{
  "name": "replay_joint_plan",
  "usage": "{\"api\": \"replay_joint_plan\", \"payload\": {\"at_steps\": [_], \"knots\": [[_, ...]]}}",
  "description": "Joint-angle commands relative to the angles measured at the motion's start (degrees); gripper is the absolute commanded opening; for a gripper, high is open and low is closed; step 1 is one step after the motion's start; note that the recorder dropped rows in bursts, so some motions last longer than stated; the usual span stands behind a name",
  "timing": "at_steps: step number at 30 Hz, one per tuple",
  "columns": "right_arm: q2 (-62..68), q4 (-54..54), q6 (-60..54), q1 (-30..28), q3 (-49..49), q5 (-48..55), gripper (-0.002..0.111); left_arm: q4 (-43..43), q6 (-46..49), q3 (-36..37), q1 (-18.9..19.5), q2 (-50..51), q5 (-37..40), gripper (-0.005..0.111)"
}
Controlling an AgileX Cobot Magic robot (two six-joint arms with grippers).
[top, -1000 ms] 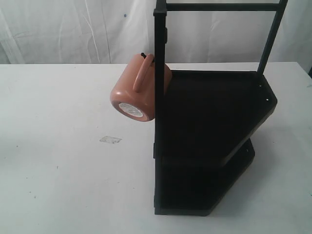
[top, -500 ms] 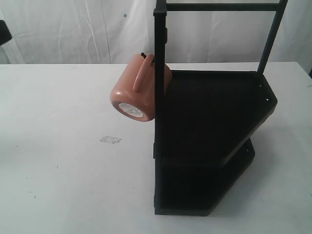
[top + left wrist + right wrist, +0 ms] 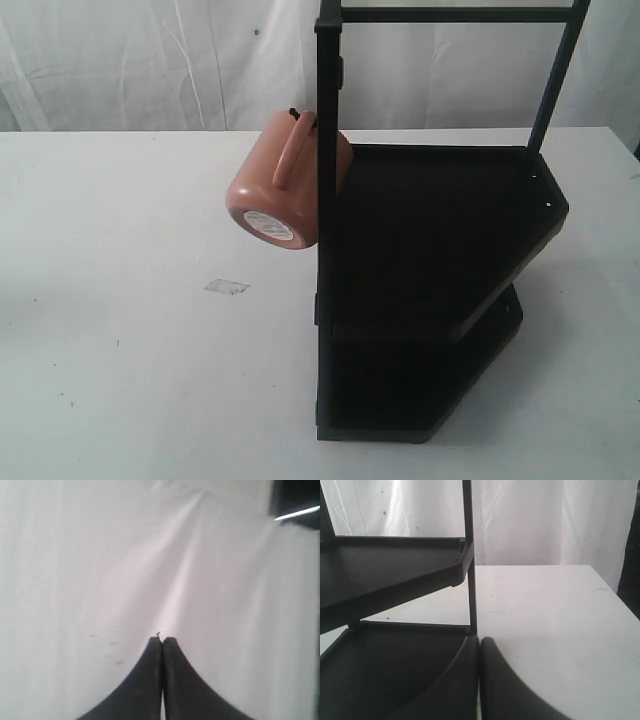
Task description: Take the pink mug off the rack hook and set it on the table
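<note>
White table [image 3: 120, 350], pink mug [image 3: 285, 185] on rack hook [image 3: 294, 113] (exterior only); left hand [image 3: 162, 641], right hand [image 3: 479, 641] each closed.

Exterior: high, looks steeply down on counter [image 3: 120, 300] and rack [image 3: 430, 260], curtain [image 3: 150, 60] behind. Left wrist: past left tool [image 3: 162, 640], faces blurred white surface. Right wrist: well above the counter, past right tool [image 3: 479, 641], close to rack shelves. Exterior and right wrist share rack, counter, curtain.
</note>
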Motion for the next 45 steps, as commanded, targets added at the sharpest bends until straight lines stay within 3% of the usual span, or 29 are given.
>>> {"api": "replay_joint_plan", "payload": {"at_steps": [1, 3, 6, 8, 11, 12, 15, 17, 18, 20, 21, 24, 29, 31, 37, 45], "knots": [[-0.28, -0.23, 0.08, -0.01, 0.26, -0.44, 0.000, -12.87, 35.92, -2.61, -0.18, -0.49, 24.37, 0.000], [-0.28, -0.23, 0.08, -0.01, 0.26, -0.44, 0.000, -12.87, 43.06, -2.61, -0.18, -0.49, 36.60, 0.000], [-0.28, -0.23, 0.08, -0.01, 0.26, -0.44, 0.000, -16.27, 42.95, -2.61, -0.18, -0.49, 52.88, 0.000], [-0.28, -0.23, 0.08, -0.01, 0.26, -0.44, 0.000, -23.12, 43.06, -2.61, -0.83, -0.49, 58.40, 0.000], [-0.28, -0.23, 0.08, -0.01, 0.26, -0.44, 0.000, -36.40, 49.26, -2.61, -3.62, -0.49, 65.37, 0.000], [-0.28, -0.23, 0.08, -0.01, 0.26, -0.44, 0.000, -47.86, 60.03, -2.61, -4.80, 0.19, 69.47, 0.000], [-0.28, -0.23, 0.08, -0.01, 0.26, -0.44, 0.000, -68.48, 74.58, -2.61, -4.95, 1.68, 69.87, 0.000], [-0.28, -0.23, 0.08, -0.01, 0.26, -0.44, 0.000, -81.68, 85.63, -2.61, -4.95, 3.44, 69.42, 0.011], [-0.28, -0.23, 0.08, -0.01, 0.26, -0.44, 0.000, -89.79, 93.44, -2.61, -4.95, 5.00, 70.67, 0.031], [-0.28, -0.23, 0.08, -0.01, 0.26, -0.44, 0.000, -98.93, 105.09, -2.61, -4.95, 7.63, 71.83, 0.058], [-0.28, -0.23, 0.08, -0.01, 0.26, -0.44, 0.000, -104.16, 111.08, -2.61, -5.10, 9.11, 72.50, 0.061], [-0.28, -0.23, 0.08, -0.01, 0.26, -0.44, 0.000, -105.51, 119.03, -2.61, -9.83, 11.77, 68.67, 0.058], [-0.28, -0.23, 0.08, -0.01, 0.26, -0.44, 0.000, -102.36, 126.11, -2.61, -24.45, 16.08, 52.65, 0.058], [-0.28, -0.23, 0.18, -0.01, 0.26, -0.44, 0.000, -100.59, 126.21, -2.61, -27.78, 17.49, 47.96, 0.058], [-0.28, -0.23, 1.17, -0.01, 0.26, -0.44, 0.000, -100.49, 130.43, -2.61, -34.84, 21.61, 37.88, 0.058], [-0.28, -0.23, 1.17, -0.01, 0.26, -0.44, 0.000, -100.49, 131.72, -2.61, -38.88, 25.98, 24.26, 0.058]]}}
